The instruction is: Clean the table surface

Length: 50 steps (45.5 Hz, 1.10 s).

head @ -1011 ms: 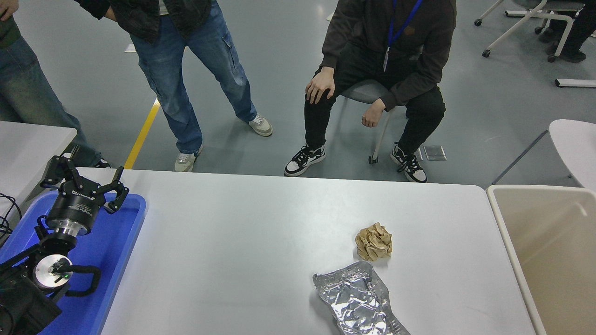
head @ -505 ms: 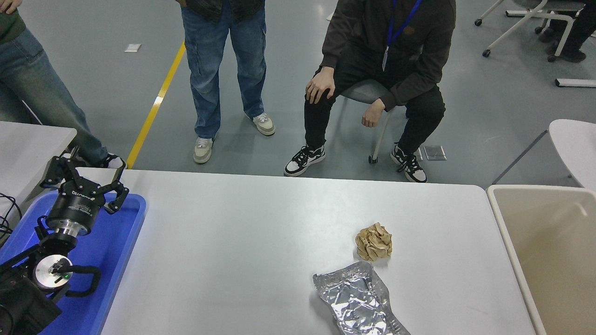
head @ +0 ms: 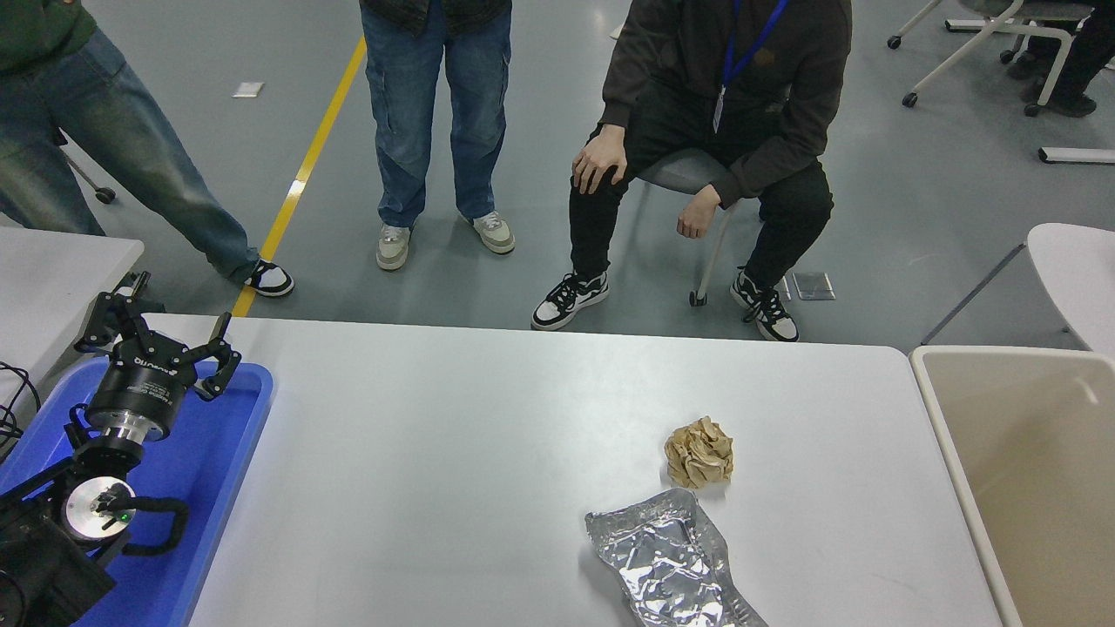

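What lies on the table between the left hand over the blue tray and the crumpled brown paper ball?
Nothing: in the head view, only bare table surface separates the left hand from the paper ball.

paper ball 1 | foil wrapper 1 | blue tray 1 | people 4

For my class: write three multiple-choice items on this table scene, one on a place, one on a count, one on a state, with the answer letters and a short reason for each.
1. Where does the crumpled brown paper ball lie?
A. in the blue tray
B. on the table surface, just beyond the silver foil bag
C. in the beige bin

2. How many pieces of litter lie on the table surface?
A. two
B. four
C. none

3. How is the left gripper?
A. shut on the foil bag
B. open, over the blue tray
C. shut on the paper ball

Answers: 1 B, the ball sits on white tabletop beside the bag's far end. 2 A, only ball and bag. 3 B, fingers spread, holding nothing.
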Tool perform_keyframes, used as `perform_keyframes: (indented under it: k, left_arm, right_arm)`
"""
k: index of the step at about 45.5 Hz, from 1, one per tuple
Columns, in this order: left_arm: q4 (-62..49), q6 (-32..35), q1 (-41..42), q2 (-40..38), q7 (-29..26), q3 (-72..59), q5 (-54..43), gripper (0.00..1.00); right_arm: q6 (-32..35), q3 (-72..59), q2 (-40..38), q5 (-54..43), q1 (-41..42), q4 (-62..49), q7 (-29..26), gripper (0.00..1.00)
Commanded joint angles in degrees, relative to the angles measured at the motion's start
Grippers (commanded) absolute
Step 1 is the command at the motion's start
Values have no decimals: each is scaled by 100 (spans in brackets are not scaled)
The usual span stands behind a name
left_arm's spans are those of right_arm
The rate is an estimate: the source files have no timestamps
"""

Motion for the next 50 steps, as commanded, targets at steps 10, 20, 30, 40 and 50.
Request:
perform_keyframes:
  k: [10,20,30,40,50]
  left_arm:
    - [0,0,2,0,0,0,0,100]
    - [0,0,2,0,0,0,0,100]
    - [0,0,2,0,0,0,0,100]
    - [0,0,-7,0,0,0,0,100]
    - [0,0,2,0,0,0,0,100]
  right_arm:
    - [262,1707,-534,175,-173,1281,-28,99]
    - [209,3446,-683,78,-1051,3012,-37,99]
    - [218,5213,-376,-676,-2132,4735,-37,99]
    - [139,5716,178,-1926,-2581,5905,-37,99]
    - [95,5760,696,-1917,-2608,6152,-28,99]
